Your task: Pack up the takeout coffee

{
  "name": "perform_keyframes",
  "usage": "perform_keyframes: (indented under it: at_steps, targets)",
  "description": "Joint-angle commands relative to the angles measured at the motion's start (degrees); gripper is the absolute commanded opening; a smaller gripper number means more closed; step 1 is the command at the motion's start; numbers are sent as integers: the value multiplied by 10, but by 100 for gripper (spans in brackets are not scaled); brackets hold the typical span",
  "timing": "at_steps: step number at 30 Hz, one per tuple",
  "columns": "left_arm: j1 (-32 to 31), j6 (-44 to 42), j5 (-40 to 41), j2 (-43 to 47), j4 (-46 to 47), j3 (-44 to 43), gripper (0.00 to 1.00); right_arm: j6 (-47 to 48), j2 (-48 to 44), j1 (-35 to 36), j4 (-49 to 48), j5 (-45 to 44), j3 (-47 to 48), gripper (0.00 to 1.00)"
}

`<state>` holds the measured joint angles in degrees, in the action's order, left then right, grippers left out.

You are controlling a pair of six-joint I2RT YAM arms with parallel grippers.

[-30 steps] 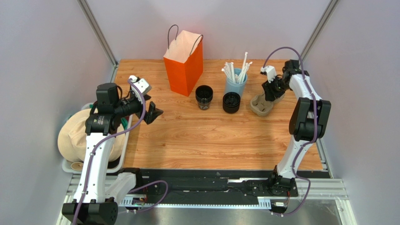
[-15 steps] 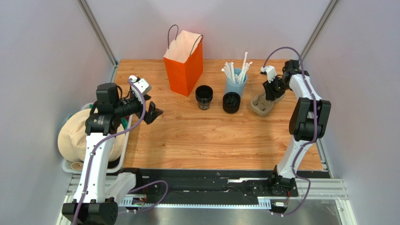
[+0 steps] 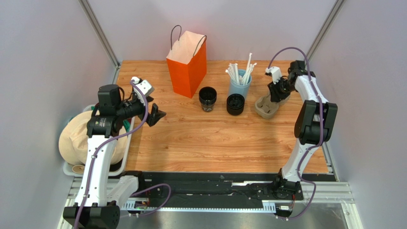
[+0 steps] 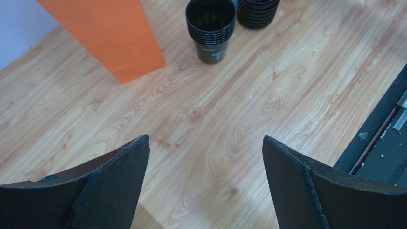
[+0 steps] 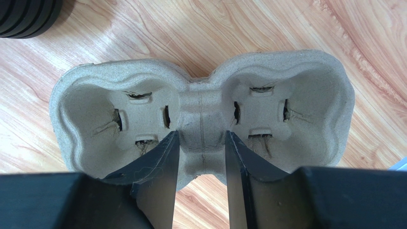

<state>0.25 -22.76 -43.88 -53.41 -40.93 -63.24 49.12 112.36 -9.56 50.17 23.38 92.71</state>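
The takeout coffee cup (image 3: 208, 98) is a dark, open, round cup standing mid-table right of the orange bag; the left wrist view shows it at the top (image 4: 210, 28). A stack of black lids (image 3: 235, 104) stands beside it (image 4: 258, 12). At the back right lies the grey-brown cardboard cup tray (image 3: 265, 107). My right gripper (image 3: 276, 93) reaches down onto it. In the right wrist view the gripper (image 5: 200, 136) is shut on the narrow bridge between the tray's two wells (image 5: 200, 102). My left gripper (image 3: 155, 114) hangs open over bare wood at the left (image 4: 205, 143), holding nothing.
An orange paper bag (image 3: 187, 67) stands open at the back centre. A pale blue cup of white straws (image 3: 240, 83) sits behind the lids. A beige cloth bundle in a bin (image 3: 79, 136) lies off the table's left edge. Grey walls close in both sides.
My right gripper's jaws have narrowed onto the middle of the cup tray. The left arm, cup and lids have not moved.
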Motion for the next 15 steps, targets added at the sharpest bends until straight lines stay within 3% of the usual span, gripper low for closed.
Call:
perform_keyframes:
  at_steps: [1, 8, 11, 13, 15]
  targets:
    - [-1, -12, -12, 5, 8, -2, 97, 0, -38, -2, 11, 16, 31, 22]
    - [-1, -12, -12, 6, 8, -1, 97, -5, -33, -2, 10, -2, 29, 22]
    - [-1, -13, -12, 6, 8, -2, 97, -16, -38, 2, -38, -38, 3, 22]
    - [-1, -12, -12, 5, 8, -3, 97, -24, -32, -3, -31, -29, -1, 12]
    - [-1, -12, -12, 6, 8, -2, 97, -36, -14, -11, 35, 40, 52, 9]
